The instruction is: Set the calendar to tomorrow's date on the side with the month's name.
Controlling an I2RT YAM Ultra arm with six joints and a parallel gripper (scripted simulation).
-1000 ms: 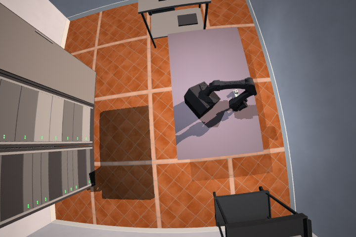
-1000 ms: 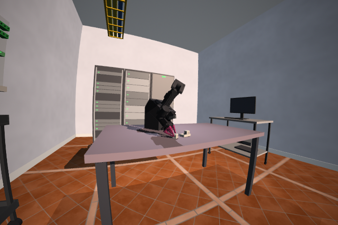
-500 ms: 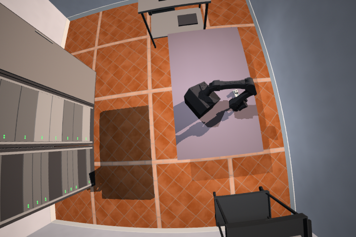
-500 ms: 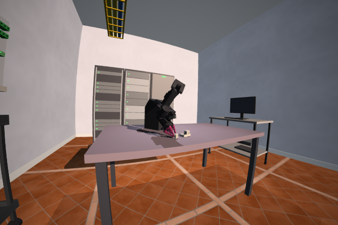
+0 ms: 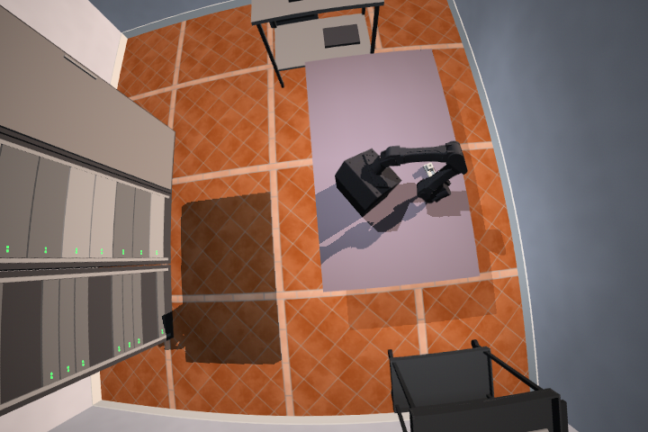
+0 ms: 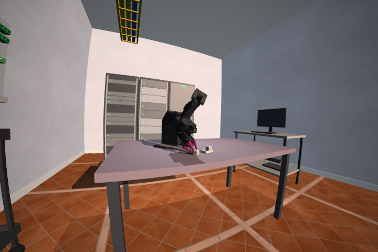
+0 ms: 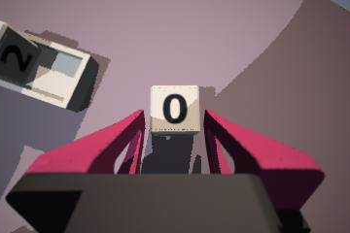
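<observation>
Roughly midway, as I judge it, and the harder part is still waiting. The 0 cube (image 7: 175,110) is sitting on the bench (image 6: 243,148), outside the tray (image 7: 61,80), with its 0 face turned toward the wrist camera and reading upright. The end effector (image 7: 174,127) is standing partly spread around that cube: a gap is showing between each pink finger (image 7: 116,141) and the cube's sides, so it is gripping nothing and the cube is resting on its own.

The tray is lying flat on the bench, up and to the left of the 0 cube in the wrist view and well apart from it. The 2 cube (image 7: 10,57) is occupying the tray's far-left slot, while the slot nearer the 0 cube is showing a bare floor. In the exterior view the tray (image 6: 207,149) is sitting just right of the 0 cube (image 6: 197,152), with the arm leaning down over them.

Which face tomorrow's date needs I cannot tell, since the month side is not showing here. What appears to be remaining: regrasping the 0 cube in whatever orientation is wanted, carrying it to the bare slot beside the 2 cube, seating it flat with the right digit upright, then releasing and retreating so that everything is lying still.
</observation>
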